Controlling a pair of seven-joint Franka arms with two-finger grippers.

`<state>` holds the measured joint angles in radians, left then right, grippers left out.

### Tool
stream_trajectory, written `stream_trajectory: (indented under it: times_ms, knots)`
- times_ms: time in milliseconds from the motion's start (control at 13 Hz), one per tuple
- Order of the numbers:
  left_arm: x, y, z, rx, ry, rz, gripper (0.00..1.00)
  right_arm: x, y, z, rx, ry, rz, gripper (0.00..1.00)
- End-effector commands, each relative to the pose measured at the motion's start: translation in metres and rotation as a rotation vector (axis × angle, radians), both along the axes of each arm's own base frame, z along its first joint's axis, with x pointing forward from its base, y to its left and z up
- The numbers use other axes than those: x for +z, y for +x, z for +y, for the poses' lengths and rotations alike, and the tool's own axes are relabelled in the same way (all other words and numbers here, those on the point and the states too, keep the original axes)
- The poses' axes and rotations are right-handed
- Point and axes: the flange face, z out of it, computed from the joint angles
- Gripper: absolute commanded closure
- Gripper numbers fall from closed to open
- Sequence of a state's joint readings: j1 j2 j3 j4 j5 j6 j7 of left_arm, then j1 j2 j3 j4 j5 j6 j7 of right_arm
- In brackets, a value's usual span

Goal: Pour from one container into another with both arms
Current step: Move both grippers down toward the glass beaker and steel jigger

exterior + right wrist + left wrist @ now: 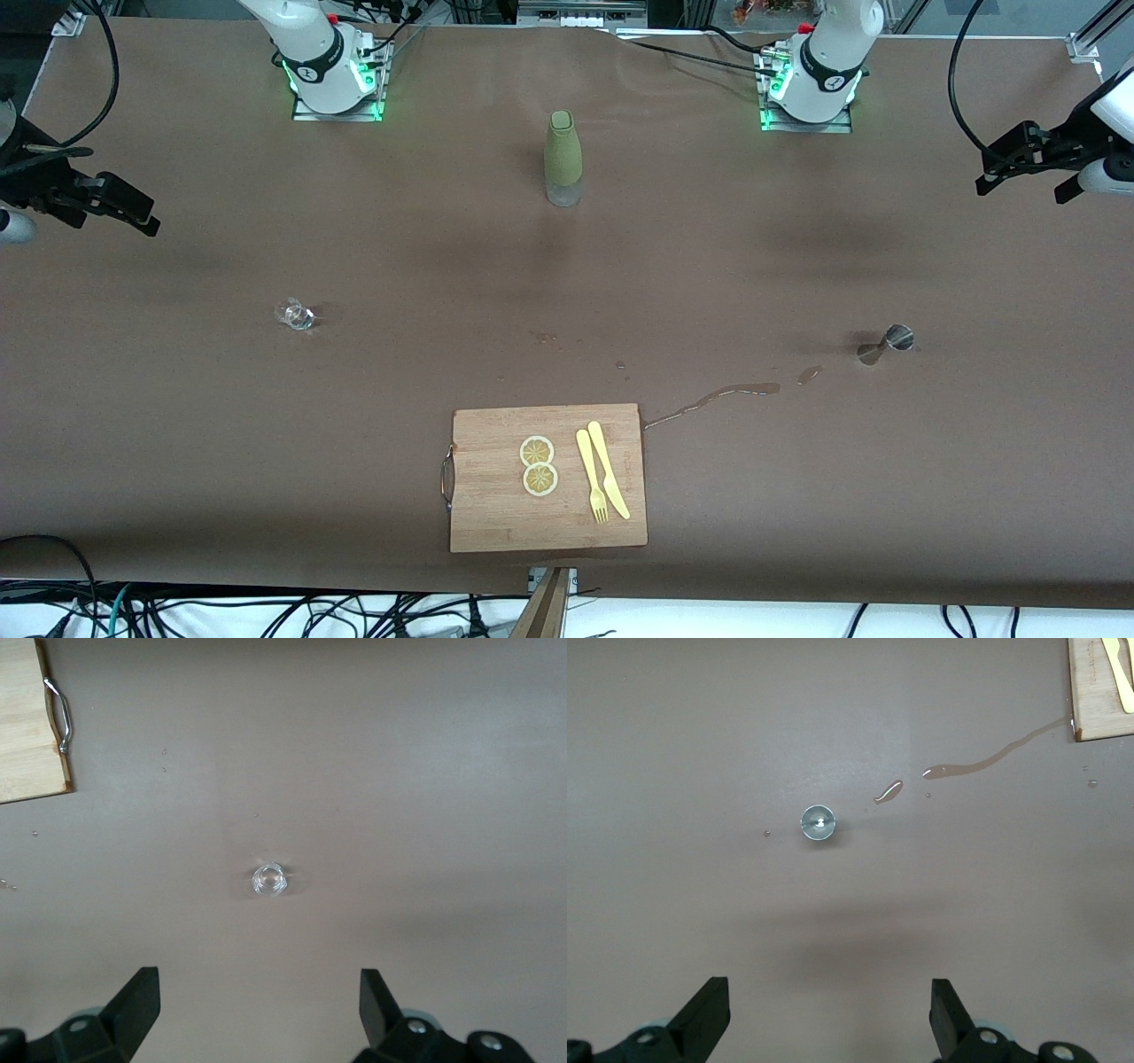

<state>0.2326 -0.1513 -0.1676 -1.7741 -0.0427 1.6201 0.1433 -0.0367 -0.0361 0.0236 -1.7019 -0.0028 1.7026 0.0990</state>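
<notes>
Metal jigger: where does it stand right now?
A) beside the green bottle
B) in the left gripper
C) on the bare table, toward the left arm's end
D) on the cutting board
C: the metal jigger stands alone on the brown table, near a streak of spilled liquid.

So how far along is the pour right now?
Nothing looks done: the small glass and metal jigger stand apart, untouched. A spill streak lies between jigger and cutting board. In hand: nothing; left tool and right tool hang open above the table. Left: grasp both, pour.
</notes>
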Motion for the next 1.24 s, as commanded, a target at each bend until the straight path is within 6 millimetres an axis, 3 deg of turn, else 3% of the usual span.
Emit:
stream_trajectory:
  times_ms: [0,540,695,1004,1158]
  knots:
    - [0.002,0.001,0.000,0.013,-0.024,0.002,0.00,-0.001,-0.002,0.000,0.009,0.006,-0.015,0.00]
    - [0.002,0.001,-0.002,-0.001,-0.046,0.000,0.00,-0.001,-0.003,0.000,0.012,0.006,-0.015,0.00]
    - [0.002,0.003,-0.002,-0.096,-0.065,-0.008,0.00,-0.001,-0.003,0.000,0.012,0.006,-0.015,0.00]
    - [-0.021,0.017,0.058,-0.327,-0.176,-0.071,0.00,-0.001,-0.003,0.000,0.012,0.006,-0.014,0.00]
    - [-0.046,0.027,0.098,-0.453,-0.272,-0.124,0.00,-0.001,-0.003,0.000,0.012,0.006,-0.014,0.00]
